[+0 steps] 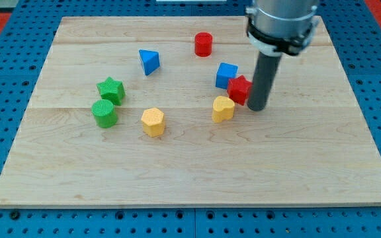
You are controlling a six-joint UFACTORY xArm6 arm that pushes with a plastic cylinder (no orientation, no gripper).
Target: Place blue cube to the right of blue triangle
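Note:
The blue cube sits right of the board's middle, touching a red star block at its lower right. The blue triangle lies well to the cube's left, toward the view's top. My tip is on the board just right of the red star, close to or touching it, and to the lower right of the blue cube.
A red cylinder stands above the cube. A yellow heart-shaped block lies just below the red star. A yellow hexagon, a green star and a green cylinder lie at the left. The wooden board rests on blue pegboard.

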